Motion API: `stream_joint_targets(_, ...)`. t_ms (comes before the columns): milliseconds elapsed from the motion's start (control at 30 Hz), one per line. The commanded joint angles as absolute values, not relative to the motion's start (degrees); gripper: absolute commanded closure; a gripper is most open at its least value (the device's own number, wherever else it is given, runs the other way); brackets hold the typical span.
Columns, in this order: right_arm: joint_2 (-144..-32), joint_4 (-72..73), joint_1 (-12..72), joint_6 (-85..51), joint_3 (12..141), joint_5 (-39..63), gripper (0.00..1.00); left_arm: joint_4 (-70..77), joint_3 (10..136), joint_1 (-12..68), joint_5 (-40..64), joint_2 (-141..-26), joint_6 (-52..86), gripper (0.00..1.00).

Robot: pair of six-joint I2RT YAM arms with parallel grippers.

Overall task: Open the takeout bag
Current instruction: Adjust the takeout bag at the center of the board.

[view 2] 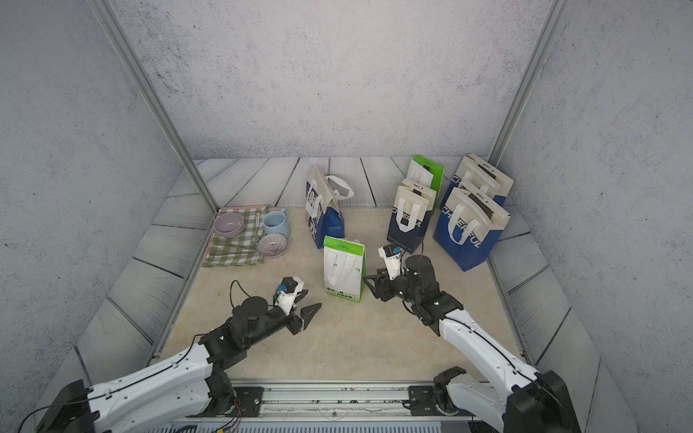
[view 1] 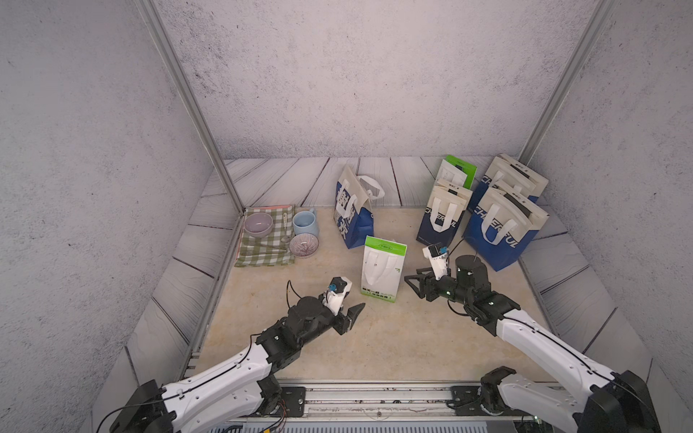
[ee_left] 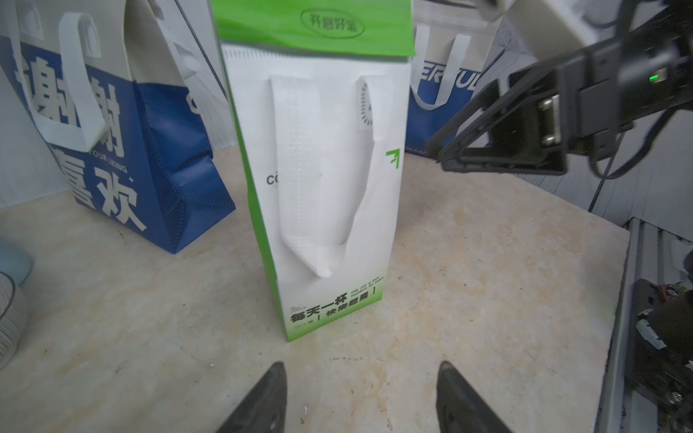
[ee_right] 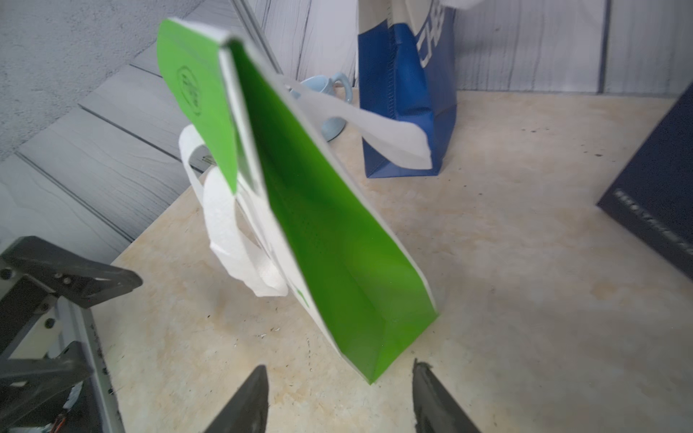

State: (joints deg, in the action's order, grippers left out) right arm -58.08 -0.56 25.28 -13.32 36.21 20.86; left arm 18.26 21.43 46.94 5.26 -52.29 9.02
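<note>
takeout bag (view 1: 382,270) upright, blue bag (view 1: 352,219) just behind, mug (view 1: 304,222) beyond

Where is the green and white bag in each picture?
In a top view: the green and white bag stands mid-table, between the two arms.
In a top view: the same bag, mid-table between the arms.
Left wrist: centre, white front facing the camera.
Right wrist: centre, green side showing.
Shared landmark: the blue bag standing behind it.
</note>
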Motion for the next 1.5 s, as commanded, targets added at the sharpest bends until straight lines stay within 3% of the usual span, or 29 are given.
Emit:
stream_joint_targets(0, -55.1, -3.9, 25.2, -13.3, 34.9, 16.4, 0.39, 25.5, 24.7, 43.1, 12.8, -57.8, 6.9, 0.36)
stream_joint_targets(233, -51.7, -7.2, 25.2, -13.3, 35.9, 19.4, 0.39, 36.7, 28.8, 33.8, 26.0, -70.9, 7.0, 0.37)
stream_joint_targets(567, -47.6, -9.2, 25.2, -14.1, 36.5, 21.5, 0.38, 40.1, 35.3, 31.7, 35.1, -81.3, 1.7, 0.40)
stream_joint_targets(833, -46.5, -9.7, 25.2, -14.6, 37.0, 22.1, 0.38, 43.5, 37.2, 31.6, 41.4, -87.1, 2.2, 0.51)
stream_joint_targets(1033, -45.2, -9.8, 25.2, -15.6, 37.2, 22.1, 0.38, 50.8, 32.1, 33.5, 40.6, -86.3, 6.3, 0.55)
stream_joint_targets(1467, -41.7, -5.1, 25.2, -31.2, 39.8, 22.4, 0.38, 55.5, 31.5, 42.9, 22.5, -89.3, 7.9, 0.63)
